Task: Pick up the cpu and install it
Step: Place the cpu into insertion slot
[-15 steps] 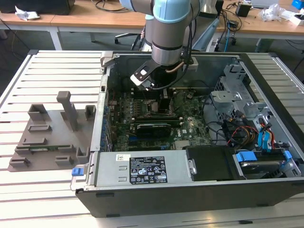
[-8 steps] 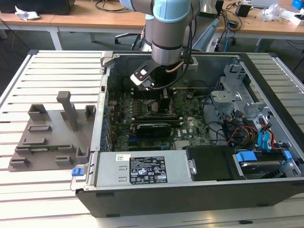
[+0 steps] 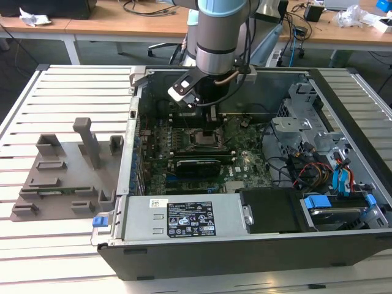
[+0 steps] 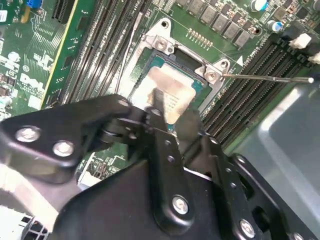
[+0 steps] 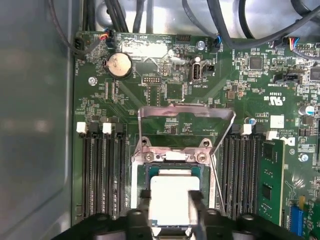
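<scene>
1. Inside the case (image 3: 257,257), toward its far wall in the exterior view, my end effector (image 3: 208,119) hangs straight over the socket (image 5: 172,156).
2. I see the cpu (image 5: 170,180) directly beneath the end effector (image 5: 171,197), not off to any side. It lies flat, square to the socket, with its own teal edge showing round the lid.
3. Both fingers (image 5: 145,205) sit by two opposite cpu edges, still closing, so I judge the end effector not yet clenched on it. I cannot tell whether the cpu is fully seated or a touch above.
4. I see the load plate (image 5: 185,112) tilted up beyond the cpu and the thin lever (image 4: 265,78) swung out, leaving the socket open.
5. The tray (image 3: 67,177) sits on the table (image 3: 61,86), well apart at the exterior view's left.
</scene>
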Available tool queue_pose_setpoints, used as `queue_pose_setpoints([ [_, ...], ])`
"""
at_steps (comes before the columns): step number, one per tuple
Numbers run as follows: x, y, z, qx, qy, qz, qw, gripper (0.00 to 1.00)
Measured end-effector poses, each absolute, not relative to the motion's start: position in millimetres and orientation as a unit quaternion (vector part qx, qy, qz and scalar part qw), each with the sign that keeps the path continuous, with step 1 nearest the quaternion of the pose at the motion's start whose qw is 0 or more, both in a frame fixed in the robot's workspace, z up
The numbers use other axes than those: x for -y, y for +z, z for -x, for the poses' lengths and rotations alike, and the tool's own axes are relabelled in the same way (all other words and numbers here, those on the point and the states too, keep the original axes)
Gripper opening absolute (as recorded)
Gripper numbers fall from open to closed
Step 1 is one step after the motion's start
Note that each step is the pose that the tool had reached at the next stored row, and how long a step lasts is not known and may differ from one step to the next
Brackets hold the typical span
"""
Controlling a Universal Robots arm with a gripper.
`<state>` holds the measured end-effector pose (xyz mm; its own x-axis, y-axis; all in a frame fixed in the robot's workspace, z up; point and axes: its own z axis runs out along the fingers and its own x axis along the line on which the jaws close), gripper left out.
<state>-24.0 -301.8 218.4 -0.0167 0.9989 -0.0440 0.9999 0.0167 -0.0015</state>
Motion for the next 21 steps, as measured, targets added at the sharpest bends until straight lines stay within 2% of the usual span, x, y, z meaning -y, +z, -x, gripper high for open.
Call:
queue_pose_setpoints([
  [1,300,220,24,-0.713,-0.016,-0.701,0.016,0.28],
  [2,300,222,24,-0.713,-0.016,-0.701,0.016,0.28],
  [4,299,225,24,-0.713,-0.017,-0.701,0.016,0.16],
  [5,298,227,24,-0.713,-0.018,-0.701,0.017,0.16],
  [6,298,229,24,-0.713,-0.018,-0.701,0.017,0.11],
  [21,298,264,24,-0.713,-0.02,-0.701,0.019,0.11],
])
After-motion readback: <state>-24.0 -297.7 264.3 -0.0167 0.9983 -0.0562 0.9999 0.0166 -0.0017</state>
